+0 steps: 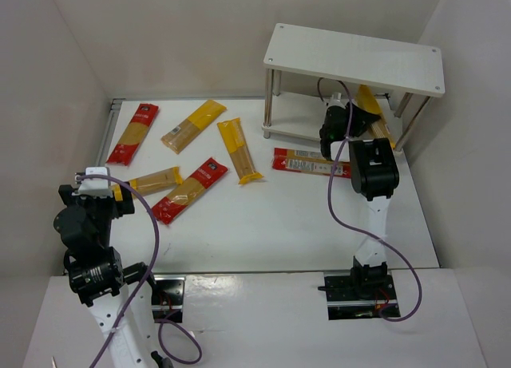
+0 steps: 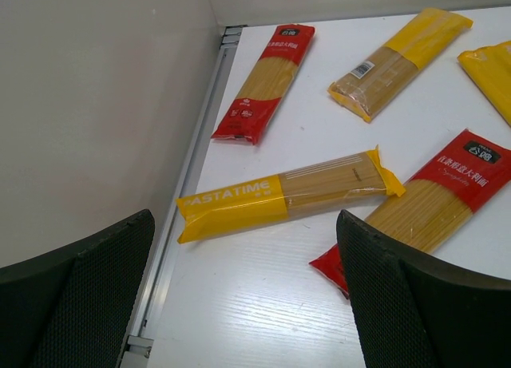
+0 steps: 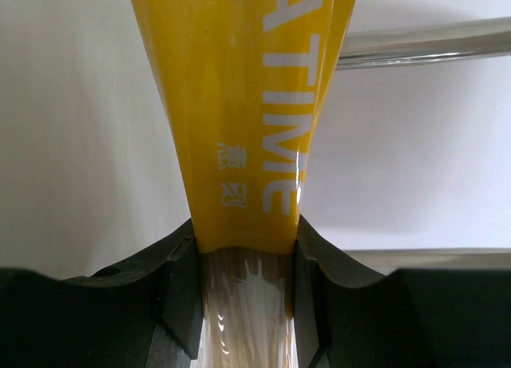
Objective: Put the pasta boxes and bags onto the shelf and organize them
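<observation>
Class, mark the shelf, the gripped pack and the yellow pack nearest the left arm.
shelf (image 1: pixel 355 58): top external view, top board.
gripped pack (image 3: pixel 247 104): right wrist view, yellow printed end.
nearest yellow pack (image 2: pixel 231 210): left wrist view, lettered end.

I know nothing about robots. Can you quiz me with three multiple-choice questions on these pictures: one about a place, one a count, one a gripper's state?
1. Where is the right gripper? A) beside its base B) under the shelf's top board C) at the left wall
2. How many pasta packs lie on the table outside the shelf? A) three B) nine C) six
3. The left gripper is: A) open and empty B) shut on a red pack C) shut on a yellow pack
1 B, the top view shows it beneath the board. 2 C, three red and three yellow lie loose. 3 A, its fingers stand wide apart, nothing between.
</observation>
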{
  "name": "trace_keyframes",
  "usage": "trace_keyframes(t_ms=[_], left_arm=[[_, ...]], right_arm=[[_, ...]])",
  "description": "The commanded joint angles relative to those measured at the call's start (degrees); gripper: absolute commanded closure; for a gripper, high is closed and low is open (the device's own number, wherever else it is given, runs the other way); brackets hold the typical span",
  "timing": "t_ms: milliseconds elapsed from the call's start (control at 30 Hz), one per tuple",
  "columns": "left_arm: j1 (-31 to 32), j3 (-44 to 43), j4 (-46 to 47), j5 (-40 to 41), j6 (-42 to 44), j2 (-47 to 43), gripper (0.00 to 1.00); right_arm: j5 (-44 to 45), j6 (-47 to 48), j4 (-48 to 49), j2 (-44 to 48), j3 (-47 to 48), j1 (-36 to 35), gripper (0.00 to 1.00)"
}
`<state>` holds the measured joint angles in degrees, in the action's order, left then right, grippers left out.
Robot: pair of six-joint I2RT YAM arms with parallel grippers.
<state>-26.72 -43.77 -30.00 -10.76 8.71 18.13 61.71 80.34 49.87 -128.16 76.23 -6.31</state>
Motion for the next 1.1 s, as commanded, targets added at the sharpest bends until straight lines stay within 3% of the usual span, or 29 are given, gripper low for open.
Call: trace_keyframes(t_ms=[0,600,667,733,933,1067], left_arm=[[-0.44,-0.53,1.26,-1.36,-0.27,0.24,0.00],[-0.44,-1.06,1.26,-1.36,-0.27,0.77,0.00],[-0.44,-1.06,1.26,-1.36,-0.27,0.77,0.00],[-0.44,-1.06,1.26,-1.36,-0.27,0.77,0.00],[-0.44,-1.06,1.26,-1.89,-0.27,0.77,0.00],[-0.44,-1.06,1.26,-1.89,-0.27,0.77,0.00]], right_arm=[[2.18,-0.97,6.22,-0.24,5.68,1.56,1.00],[2.71,-4.84,0.33,-4.12,14.48,5.87,1.00],[2.71,-5.36,-1.17,-4.64,15.61,5.87,0.93],[3.23,-6.94,-3.10,-5.26,16.76,5.87,0.76],[3.77,-8.53,-6.36,-7.45,18.69,5.87,0.74],[4.29,-9.05,-7.67,-8.07,19.31,5.87,0.67]])
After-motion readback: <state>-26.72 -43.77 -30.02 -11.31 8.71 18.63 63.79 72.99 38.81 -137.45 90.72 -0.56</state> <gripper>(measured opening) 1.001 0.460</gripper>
